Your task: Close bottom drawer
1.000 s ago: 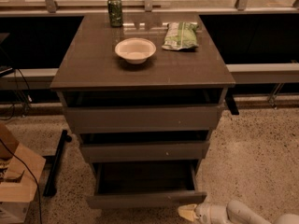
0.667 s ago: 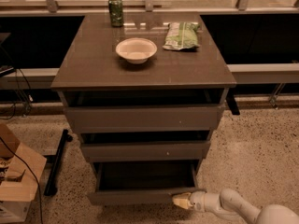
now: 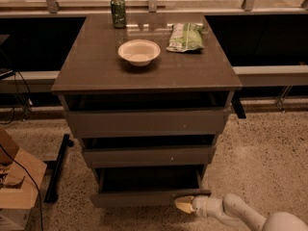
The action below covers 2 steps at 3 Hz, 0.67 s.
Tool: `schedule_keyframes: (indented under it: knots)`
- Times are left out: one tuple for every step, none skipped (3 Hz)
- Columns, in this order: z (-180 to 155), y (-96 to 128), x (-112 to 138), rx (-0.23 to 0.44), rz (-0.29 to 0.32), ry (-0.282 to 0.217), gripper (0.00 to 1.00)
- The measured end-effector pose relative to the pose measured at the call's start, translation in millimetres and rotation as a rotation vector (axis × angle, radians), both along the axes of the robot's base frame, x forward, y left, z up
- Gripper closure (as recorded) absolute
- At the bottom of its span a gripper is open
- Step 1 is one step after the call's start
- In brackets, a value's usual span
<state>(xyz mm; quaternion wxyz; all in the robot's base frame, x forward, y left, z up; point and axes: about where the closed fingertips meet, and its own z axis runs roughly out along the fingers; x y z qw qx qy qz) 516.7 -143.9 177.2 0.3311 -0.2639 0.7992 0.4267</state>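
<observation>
The bottom drawer (image 3: 149, 197) is the lowest and narrowest of three grey-brown drawers in the cabinet (image 3: 144, 71). It stands pulled out, its dark box open to view. My gripper (image 3: 184, 204) comes in from the lower right on a white arm (image 3: 240, 214). Its pale tip touches the drawer's front at the right end, just under the front's lower edge.
The middle drawer (image 3: 147, 155) and top drawer (image 3: 144, 121) also stand slightly out. On the cabinet top are a white bowl (image 3: 139, 52), a green can (image 3: 118, 12) and a green snack bag (image 3: 185, 36). A cardboard box (image 3: 17, 186) and a black bar (image 3: 57, 167) lie at left.
The gripper has moved left along the drawer's front and now rests against its right end. The drawer looks pushed in a little.
</observation>
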Motion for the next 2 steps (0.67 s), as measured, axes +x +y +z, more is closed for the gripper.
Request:
schedule_keyframes:
  knots:
    - [-0.5, 24.0, 19.9, -0.018, 0.053, -0.093, 0.98]
    - [7.0, 44.2, 31.3, -0.026, 0.106, -0.167, 0.68]
